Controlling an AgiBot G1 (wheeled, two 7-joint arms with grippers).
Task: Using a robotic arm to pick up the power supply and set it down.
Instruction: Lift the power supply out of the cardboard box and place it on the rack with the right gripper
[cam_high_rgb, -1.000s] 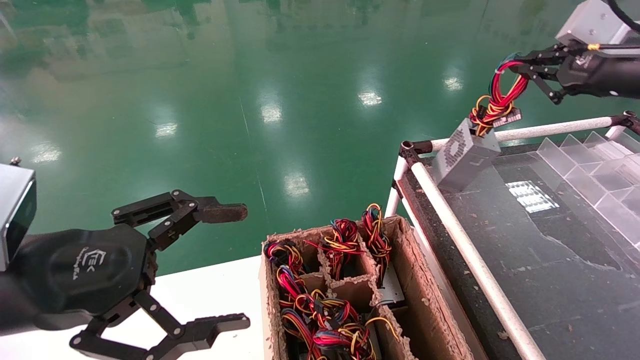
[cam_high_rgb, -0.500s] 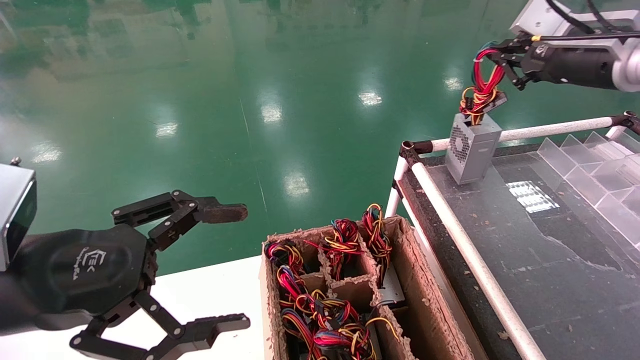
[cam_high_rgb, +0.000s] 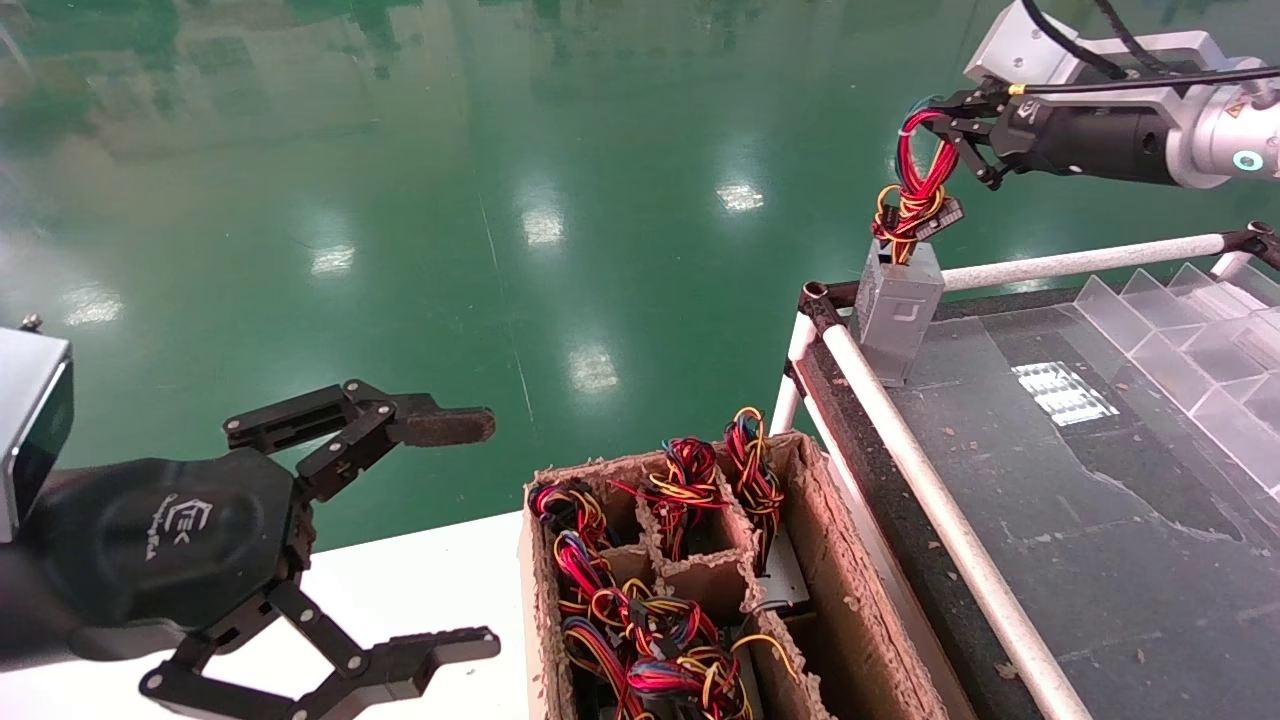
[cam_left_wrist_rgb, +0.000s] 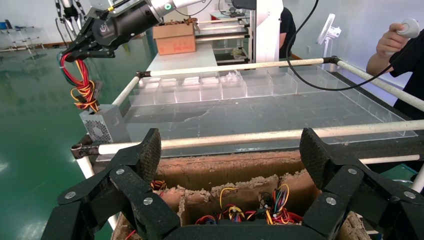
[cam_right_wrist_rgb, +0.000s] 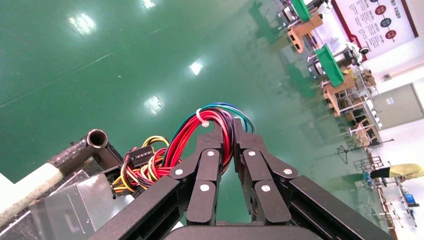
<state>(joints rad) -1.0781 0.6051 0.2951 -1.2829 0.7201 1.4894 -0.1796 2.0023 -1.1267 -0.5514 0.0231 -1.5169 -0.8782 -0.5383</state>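
Observation:
The power supply is a small silver-grey box that hangs upright by its looped red, yellow and black wires. My right gripper is shut on the top of that wire loop, seen close up in the right wrist view. The box's lower end is at the far left corner of the dark bench, just inside the white rail; I cannot tell whether it touches. The left wrist view shows the box's vent grille. My left gripper is parked open and empty over the white table.
A brown cardboard box with dividers stands between the white table and the bench, holding several more wire bundles. Clear plastic compartments line the bench's far right side. A person's hand is beyond the bench.
My right gripper has moved left with the wire loop. The power supply swung from tilted to upright and shifted toward the bench's left corner. The left arm has not moved.

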